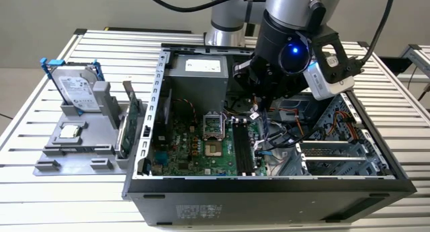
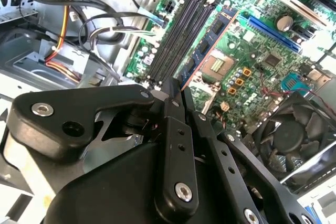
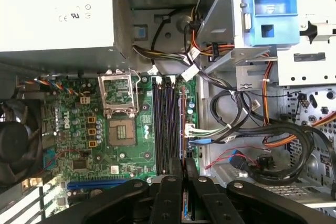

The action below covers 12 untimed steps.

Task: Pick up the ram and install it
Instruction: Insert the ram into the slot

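The ram [image 2: 207,51], a long thin dark-blue circuit-board stick seen edge-on with a reddish rim, is pinched between the closed black fingers of the end effector [image 2: 176,90] and hangs over the row of black memory slots [image 3: 167,124] on the green motherboard [image 3: 100,129]. In the first wrist view its edge [image 3: 182,124] runs alongside those slots, beside the open silver processor socket [image 3: 119,95]. In the exterior view the end effector [image 1: 262,98] reaches into the open dark computer case [image 1: 269,189], which lies on the slatted metal worktop [image 1: 60,202] near a grey parts holder [image 1: 80,141].
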Each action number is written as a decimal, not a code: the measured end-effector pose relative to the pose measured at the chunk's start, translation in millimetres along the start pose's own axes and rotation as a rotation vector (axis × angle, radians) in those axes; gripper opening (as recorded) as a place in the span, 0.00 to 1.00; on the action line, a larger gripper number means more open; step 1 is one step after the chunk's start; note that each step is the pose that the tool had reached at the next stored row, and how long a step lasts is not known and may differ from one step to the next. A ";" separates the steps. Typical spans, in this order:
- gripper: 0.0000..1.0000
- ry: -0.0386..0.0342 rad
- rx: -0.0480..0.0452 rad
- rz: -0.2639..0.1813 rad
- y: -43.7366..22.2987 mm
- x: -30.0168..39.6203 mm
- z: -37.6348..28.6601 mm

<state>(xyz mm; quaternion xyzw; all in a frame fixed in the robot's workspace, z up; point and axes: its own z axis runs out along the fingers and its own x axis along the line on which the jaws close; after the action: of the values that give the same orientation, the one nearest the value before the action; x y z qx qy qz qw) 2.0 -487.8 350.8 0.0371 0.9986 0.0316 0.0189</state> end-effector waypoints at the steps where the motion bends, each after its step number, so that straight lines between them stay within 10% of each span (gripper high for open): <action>1: 0.00 0.0000 0.0000 0.000 0.0 0.0 0.0; 12: 0.00 -0.0017 -0.0016 0.000 1.7 0.2 2.6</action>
<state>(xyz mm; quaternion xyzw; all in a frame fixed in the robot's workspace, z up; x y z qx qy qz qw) 2.0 -485.9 348.3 0.0370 0.9986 0.0324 0.0198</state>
